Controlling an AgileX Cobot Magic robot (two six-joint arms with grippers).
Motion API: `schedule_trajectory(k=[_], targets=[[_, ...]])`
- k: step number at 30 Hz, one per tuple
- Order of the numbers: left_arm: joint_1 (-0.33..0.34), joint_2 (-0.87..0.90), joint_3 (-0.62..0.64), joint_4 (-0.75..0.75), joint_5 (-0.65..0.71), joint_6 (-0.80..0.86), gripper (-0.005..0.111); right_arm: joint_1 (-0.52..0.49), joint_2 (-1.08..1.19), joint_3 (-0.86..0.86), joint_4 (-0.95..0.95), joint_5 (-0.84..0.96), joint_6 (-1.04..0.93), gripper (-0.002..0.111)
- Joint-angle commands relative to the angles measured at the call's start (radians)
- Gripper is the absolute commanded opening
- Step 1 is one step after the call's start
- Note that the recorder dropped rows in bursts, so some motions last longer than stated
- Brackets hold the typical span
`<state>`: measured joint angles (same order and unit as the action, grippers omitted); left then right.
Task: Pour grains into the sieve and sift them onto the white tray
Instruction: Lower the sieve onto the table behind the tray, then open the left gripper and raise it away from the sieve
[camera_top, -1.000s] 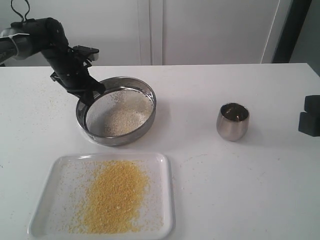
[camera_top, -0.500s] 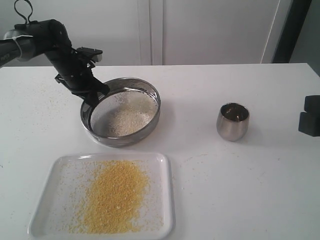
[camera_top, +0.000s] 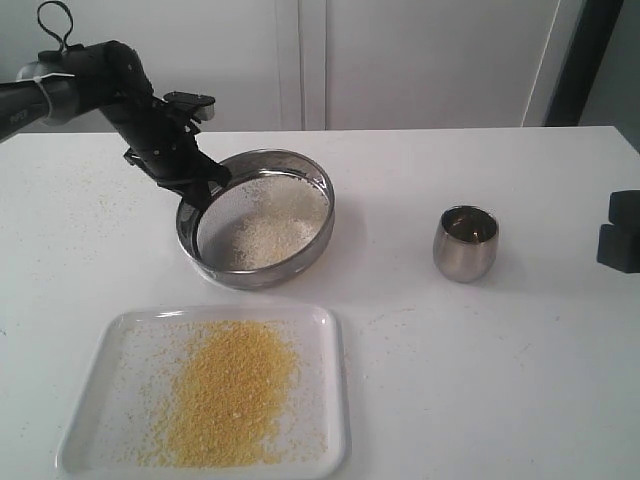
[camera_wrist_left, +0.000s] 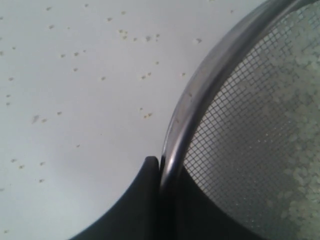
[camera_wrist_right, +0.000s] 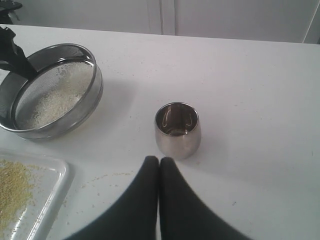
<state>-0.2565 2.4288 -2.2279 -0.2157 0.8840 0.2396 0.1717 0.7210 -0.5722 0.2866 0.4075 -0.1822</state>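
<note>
My left gripper (camera_top: 204, 190) is shut on the steel rim of the sieve (camera_top: 322, 232), which sits on the table behind the white tray (camera_top: 105, 352). In the left wrist view, one dark finger (camera_wrist_left: 148, 172) presses the outside of the rim (camera_wrist_left: 200, 100) and the other lies inside it, in front of the mesh. Pale whitish grains (camera_top: 268, 228) lie in the sieve. A heap of yellow grains (camera_top: 230, 390) covers the middle of the tray. My right gripper (camera_wrist_right: 159, 161) is shut and empty, held high, well to the right of the steel cup (camera_wrist_right: 177, 131).
The small steel cup (camera_top: 465, 243) stands upright on the table right of the sieve. Stray granules dot the table around the sieve and tray. A black part of the right arm (camera_top: 622, 232) shows at the right edge.
The left gripper has carried the sieve to the right and a little farther back. The right gripper, the cup and the tray have not moved.
</note>
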Motion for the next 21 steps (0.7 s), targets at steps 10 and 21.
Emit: schedule_trajectory(k=[10, 21], targets=[[-0.016, -0.02, -0.007, 0.059, 0.058, -0.001, 0.0, -0.002, 0.0, 0.004, 0.0, -0.013, 0.003, 0.0], [-0.016, -0.021, -0.007, 0.123, 0.087, 0.025, 0.0, -0.002, 0.0, 0.004, 0.002, -0.013, 0.003, 0.0]])
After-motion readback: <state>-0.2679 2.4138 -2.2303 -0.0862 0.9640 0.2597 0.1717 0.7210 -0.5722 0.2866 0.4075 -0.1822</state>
